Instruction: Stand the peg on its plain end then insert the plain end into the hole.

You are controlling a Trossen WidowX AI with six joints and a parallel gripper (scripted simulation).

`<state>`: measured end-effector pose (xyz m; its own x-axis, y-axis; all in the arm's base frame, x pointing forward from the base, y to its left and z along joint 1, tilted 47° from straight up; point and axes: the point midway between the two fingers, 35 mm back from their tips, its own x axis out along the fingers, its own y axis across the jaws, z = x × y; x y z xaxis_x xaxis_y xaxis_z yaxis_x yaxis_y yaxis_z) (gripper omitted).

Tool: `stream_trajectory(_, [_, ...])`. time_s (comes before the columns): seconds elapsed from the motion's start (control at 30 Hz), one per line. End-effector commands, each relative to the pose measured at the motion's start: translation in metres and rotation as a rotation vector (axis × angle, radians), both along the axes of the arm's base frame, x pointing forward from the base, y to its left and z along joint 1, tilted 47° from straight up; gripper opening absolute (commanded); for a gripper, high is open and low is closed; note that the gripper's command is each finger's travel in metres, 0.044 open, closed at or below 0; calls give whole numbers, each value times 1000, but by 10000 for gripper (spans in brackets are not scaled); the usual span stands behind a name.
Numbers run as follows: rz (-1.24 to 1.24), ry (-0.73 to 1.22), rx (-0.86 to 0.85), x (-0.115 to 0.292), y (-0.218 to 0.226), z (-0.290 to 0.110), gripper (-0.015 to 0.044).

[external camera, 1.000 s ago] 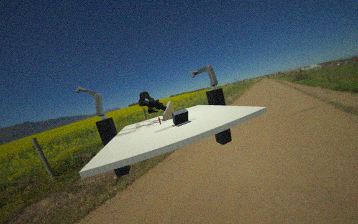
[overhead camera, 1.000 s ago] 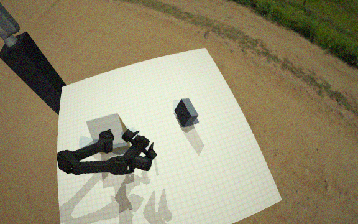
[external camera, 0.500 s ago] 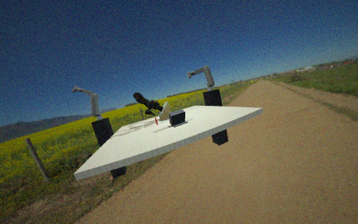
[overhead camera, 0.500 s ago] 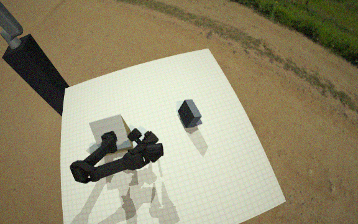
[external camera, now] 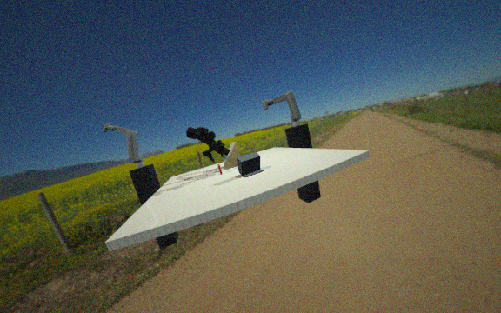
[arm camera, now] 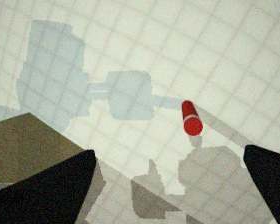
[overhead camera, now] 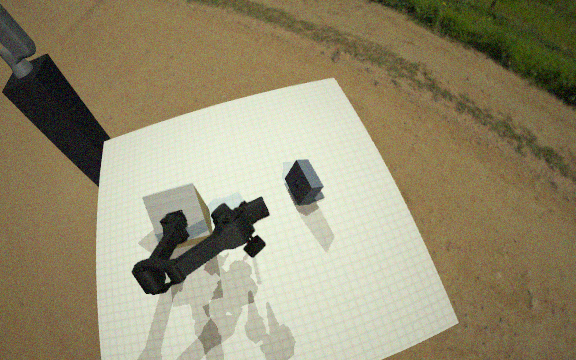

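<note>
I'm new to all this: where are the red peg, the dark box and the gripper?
Red peg (arm camera: 191,119): wrist view, on its side.
Dark box (overhead camera: 302,180): top view, its upper face.
Gripper (arm camera: 171,196): wrist view, between open fingertips.

smooth red peg (arm camera: 191,119), matt gridded table (overhead camera: 368,280)
</note>
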<state>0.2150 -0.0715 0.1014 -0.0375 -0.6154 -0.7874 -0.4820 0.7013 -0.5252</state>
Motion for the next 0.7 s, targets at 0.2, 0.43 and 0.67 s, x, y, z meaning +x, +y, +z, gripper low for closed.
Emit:
stream_trajectory(0.2, [25,4,-151,13,1,9,440])
stream_trajectory(0.43, [27,6,-151,13,-6,2,440])
stream_trajectory(0.67, [30,8,-151,13,-14,-6,440])
